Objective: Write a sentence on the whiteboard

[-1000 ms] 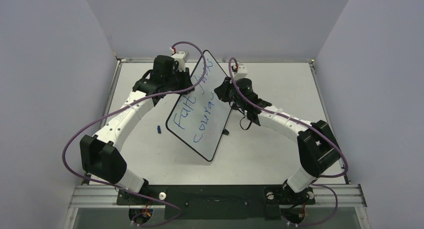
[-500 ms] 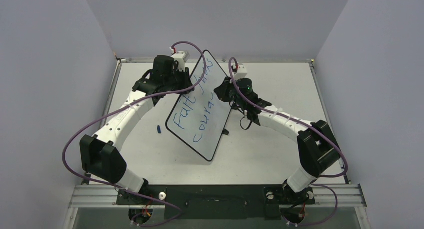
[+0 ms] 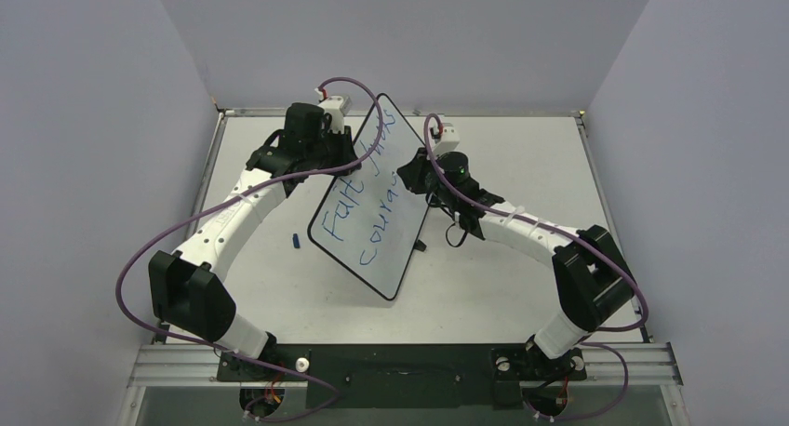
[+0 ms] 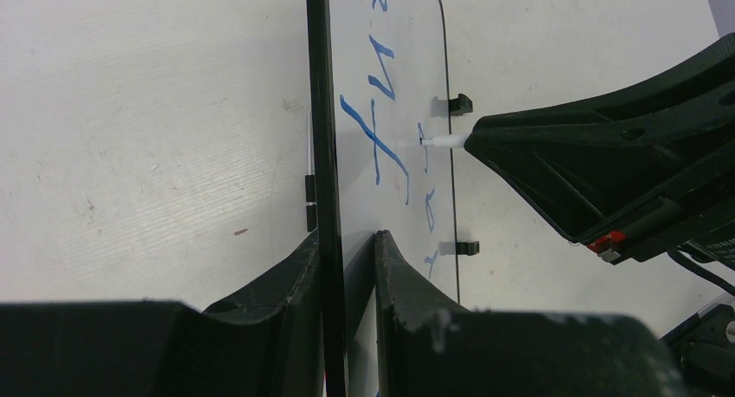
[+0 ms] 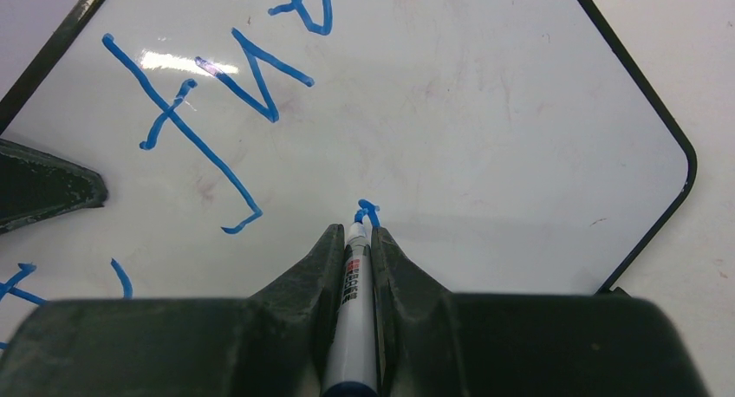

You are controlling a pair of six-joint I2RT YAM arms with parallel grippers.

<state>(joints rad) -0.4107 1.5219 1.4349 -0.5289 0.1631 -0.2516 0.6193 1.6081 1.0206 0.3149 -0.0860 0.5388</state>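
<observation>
Right gripper (image 5: 354, 241) is pinched on the marker (image 5: 352, 328), with the tip touching the whiteboard (image 5: 520, 111) at a short blue stroke of the sentence (image 3: 363, 212). Left gripper (image 4: 345, 241) clamps the board's edge and props it tilted above the table (image 3: 521, 286), which I judge gives me a steady writing face.

Marker (image 5: 354, 310) in right claw (image 5: 355, 232) touches whiteboard (image 3: 367, 217) in left claw (image 4: 347, 238).
</observation>
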